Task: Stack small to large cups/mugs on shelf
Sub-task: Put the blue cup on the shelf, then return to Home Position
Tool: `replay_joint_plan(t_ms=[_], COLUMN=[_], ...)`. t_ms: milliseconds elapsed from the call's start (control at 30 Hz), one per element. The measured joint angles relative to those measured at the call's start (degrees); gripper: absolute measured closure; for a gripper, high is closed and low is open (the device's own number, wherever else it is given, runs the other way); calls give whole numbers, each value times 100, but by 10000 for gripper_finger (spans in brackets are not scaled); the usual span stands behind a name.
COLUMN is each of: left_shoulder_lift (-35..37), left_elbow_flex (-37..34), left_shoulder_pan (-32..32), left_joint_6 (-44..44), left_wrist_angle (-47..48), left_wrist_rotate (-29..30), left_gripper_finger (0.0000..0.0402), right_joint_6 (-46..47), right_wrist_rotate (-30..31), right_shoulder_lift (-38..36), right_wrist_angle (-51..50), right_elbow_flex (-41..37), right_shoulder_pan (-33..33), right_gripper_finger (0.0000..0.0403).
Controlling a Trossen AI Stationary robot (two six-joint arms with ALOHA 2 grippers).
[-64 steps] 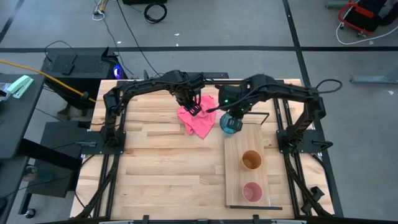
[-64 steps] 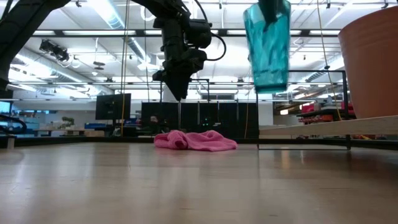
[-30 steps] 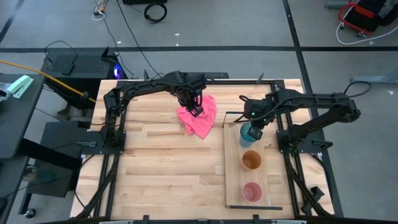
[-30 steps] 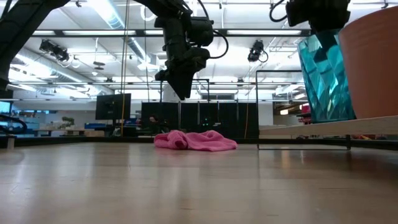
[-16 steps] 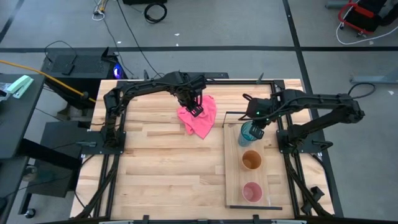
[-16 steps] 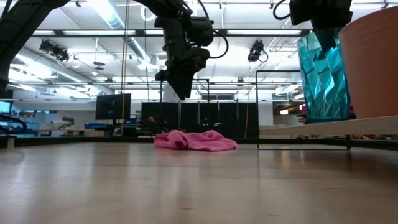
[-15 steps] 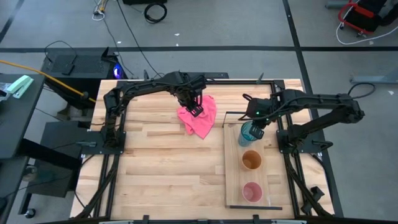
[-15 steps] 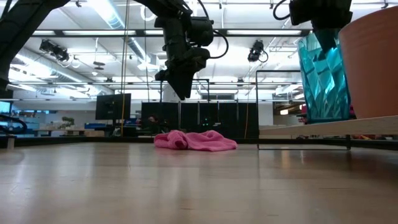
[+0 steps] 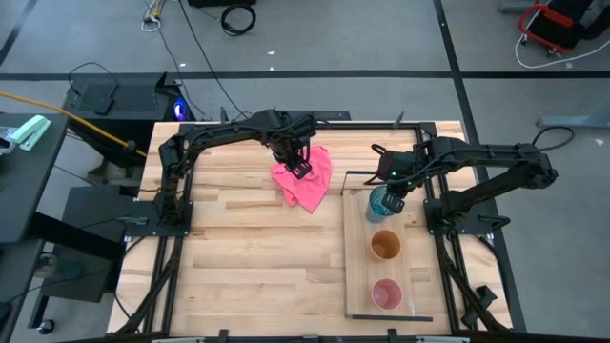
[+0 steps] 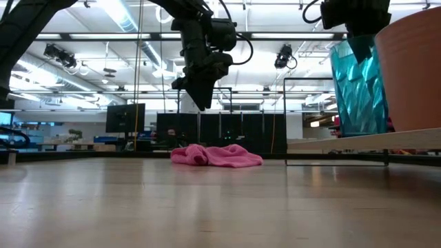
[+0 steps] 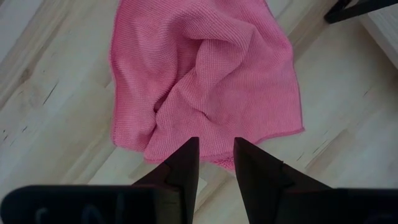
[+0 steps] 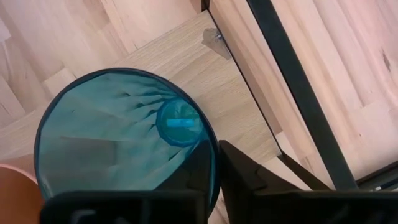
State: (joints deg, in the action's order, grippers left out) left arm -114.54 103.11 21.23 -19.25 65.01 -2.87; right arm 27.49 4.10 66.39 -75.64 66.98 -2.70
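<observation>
The teal-blue cup [image 9: 379,204] stands upright on the far end of the light-wood shelf [image 9: 360,286], just inside its black wire frame [image 9: 379,174]. My right gripper [image 9: 390,190] is starting to open at the cup's rim. The orange-brown cup [image 9: 385,245] and the pink cup [image 9: 386,293] stand upright on the shelf, nearer the table's near edge. My left gripper [image 9: 300,166] hangs slightly open and empty above the pink cloth [image 9: 305,184]. My right gripper is at the teal-blue cup's rim [image 12: 214,142] with one finger inside the cup and one finger [image 12: 249,174] outside its wall. The fingers come from above, pointing down. The cup sits upright with its base [image 10: 362,131] on the shelf.
The pink cloth [image 10: 217,156] lies crumpled on the tabletop, left of the shelf's far end. The wire frame [image 10: 310,80] rises at the shelf's far end, close behind the teal-blue cup. Bare tabletop [image 9: 248,257] lies left of the shelf.
My right gripper has carried the teal-blue cup down and toward the table's right edge onto the shelf's far end. In the last half second the cup has stood upright on the board. My left gripper has kept still.
</observation>
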Motion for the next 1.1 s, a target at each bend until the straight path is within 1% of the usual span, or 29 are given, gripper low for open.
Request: replay_joint_plan(t_ms=[467,733,900,1000,1100], left_shoulder_lift=[0,0,0,55,226], left_elbow_flex=[0,0,0,0,0], left_shoulder_pan=[-21,-37,-35,-37,-36], left_joint_6=[-7,-8,-8,-8,-11], left_wrist_angle=[2,2,7,36,77], left_wrist_rotate=[0,0,-2,-6,-132], left_gripper_finger=[294,294,294,294,294], right_joint_6=[17,108,243,302,390], right_wrist_rotate=[11,11,11,11,11], right_shoulder_lift=[0,-35,-208,-378,-575], right_wrist_angle=[-11,-195,-248,-253,-251], right_elbow_flex=[1,2,85,265,468], right_shoulder_pan=[-4,-17,-17,-17,-17], right_gripper_finger=[326,310,309,309,309])
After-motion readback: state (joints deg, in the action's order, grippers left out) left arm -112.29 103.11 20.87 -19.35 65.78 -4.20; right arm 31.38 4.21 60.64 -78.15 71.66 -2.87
